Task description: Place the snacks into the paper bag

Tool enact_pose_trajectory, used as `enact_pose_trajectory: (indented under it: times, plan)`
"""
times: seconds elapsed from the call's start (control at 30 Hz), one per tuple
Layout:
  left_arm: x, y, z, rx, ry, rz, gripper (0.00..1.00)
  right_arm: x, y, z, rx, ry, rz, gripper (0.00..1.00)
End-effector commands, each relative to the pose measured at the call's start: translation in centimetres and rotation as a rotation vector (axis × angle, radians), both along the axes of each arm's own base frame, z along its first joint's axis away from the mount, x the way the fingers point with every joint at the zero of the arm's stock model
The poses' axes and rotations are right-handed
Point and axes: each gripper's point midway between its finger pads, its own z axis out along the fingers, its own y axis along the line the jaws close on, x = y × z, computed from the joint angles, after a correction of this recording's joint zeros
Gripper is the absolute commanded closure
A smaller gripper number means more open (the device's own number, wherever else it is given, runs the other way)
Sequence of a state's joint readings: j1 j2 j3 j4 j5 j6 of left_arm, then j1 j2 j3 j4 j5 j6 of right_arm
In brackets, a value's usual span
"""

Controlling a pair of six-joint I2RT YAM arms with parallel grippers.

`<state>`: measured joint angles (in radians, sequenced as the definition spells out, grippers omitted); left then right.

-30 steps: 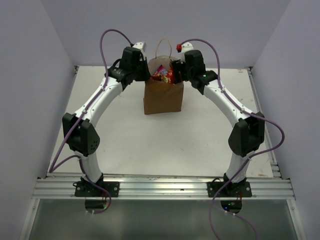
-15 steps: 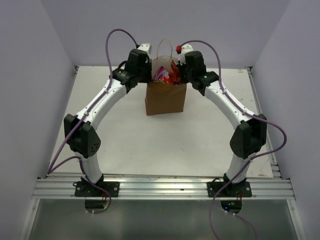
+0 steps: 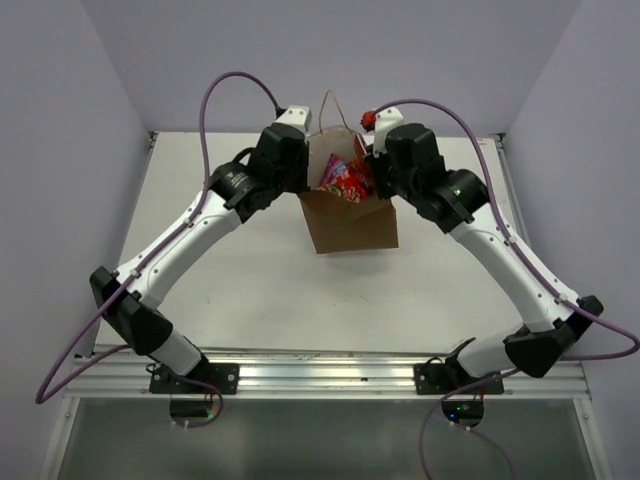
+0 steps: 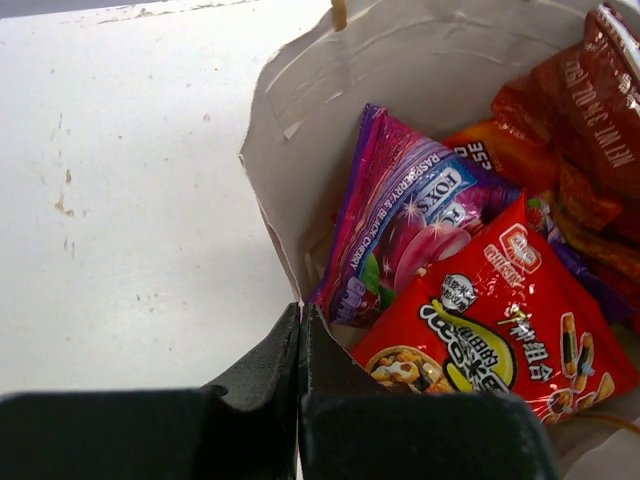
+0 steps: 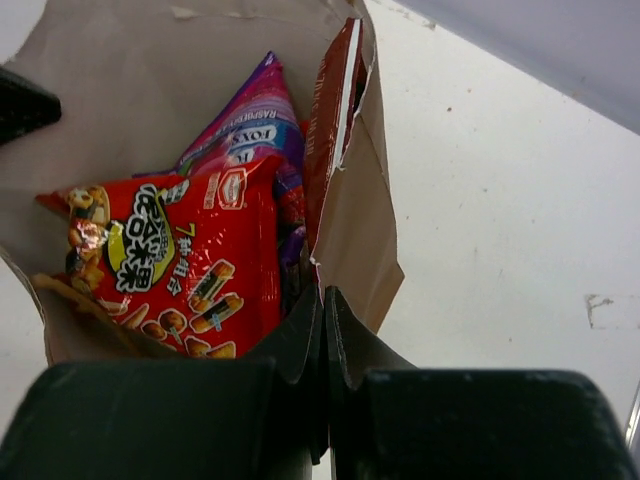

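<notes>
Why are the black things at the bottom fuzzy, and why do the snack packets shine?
Left wrist view: the left gripper is too near the lens, so it blurs; light glints white on the red packet. Right wrist view: the right gripper blurs likewise. Top view: even light, no glare on the paper bag.

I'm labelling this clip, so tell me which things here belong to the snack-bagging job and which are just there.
Job: paper bag; inside it, purple packet, red printed packet, orange packet; left gripper and right gripper, both pinching the bag's rim.
Just there: table, purple cables, metal rail.
</notes>
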<state>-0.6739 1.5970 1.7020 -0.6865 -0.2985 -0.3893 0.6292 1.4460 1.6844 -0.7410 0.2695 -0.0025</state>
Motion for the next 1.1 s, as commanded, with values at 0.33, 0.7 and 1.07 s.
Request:
enact_pose_trajectory:
  times: [0.33, 0.7, 1.07]
  plan:
    - [-8.8, 1.0, -0.2, -0.048, 0.042, 0.054, 1.0, -8.7, -1.1, -0.7, 0.1, 0.072, -0.014, 1.0]
    - [-11.3, 2.5, -3.4, -0.029, 0.071, 0.088, 1.0, -11.1, -1.0, -9.7, 0.083, 0.225, 0.001, 1.0]
    - [-10.7, 1.9, 9.4, -0.195, -0.181, 0.083, 0.0, -10.1, -5.4, 2.0, 0.047, 0.026, -0.138, 0.27]
